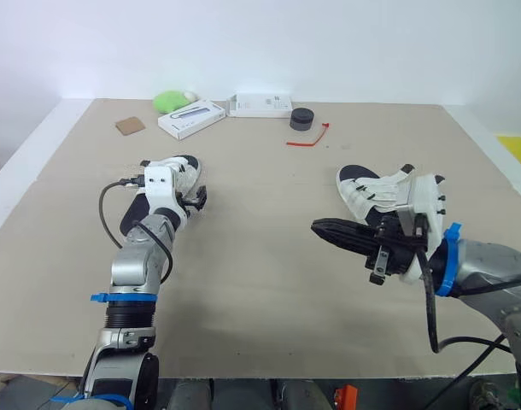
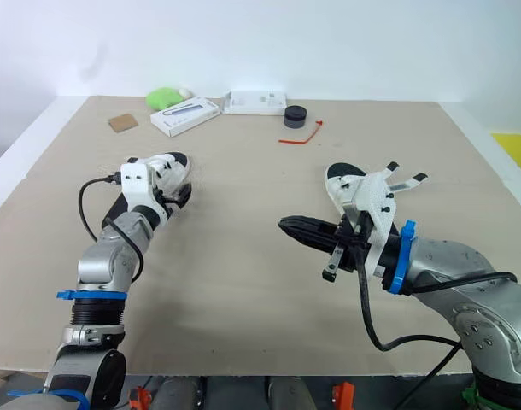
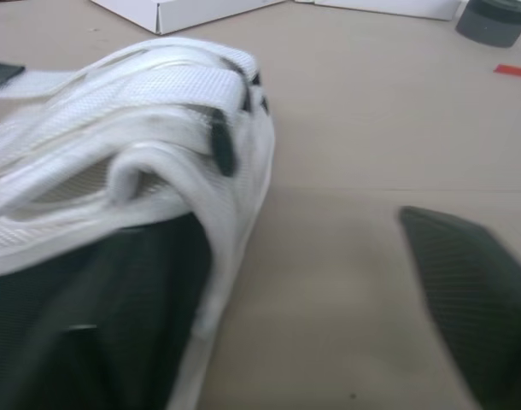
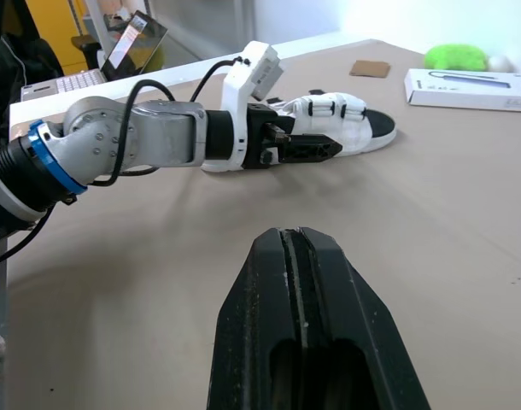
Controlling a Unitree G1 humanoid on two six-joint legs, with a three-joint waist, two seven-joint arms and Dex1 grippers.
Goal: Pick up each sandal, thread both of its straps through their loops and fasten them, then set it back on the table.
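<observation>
Two tools: left tool, released, lies alongside the left sandal lengthwise; right tool, clenched empty, points away from the right sandal.

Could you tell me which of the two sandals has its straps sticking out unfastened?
The sandal on the robot's right: its two straps splay outward, while those of the left sandal lie across it.

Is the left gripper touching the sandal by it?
Cannot tell. Left wrist view: one finger of the left gripper clears the white sandal, bare table between; the other finger is hidden.
</observation>
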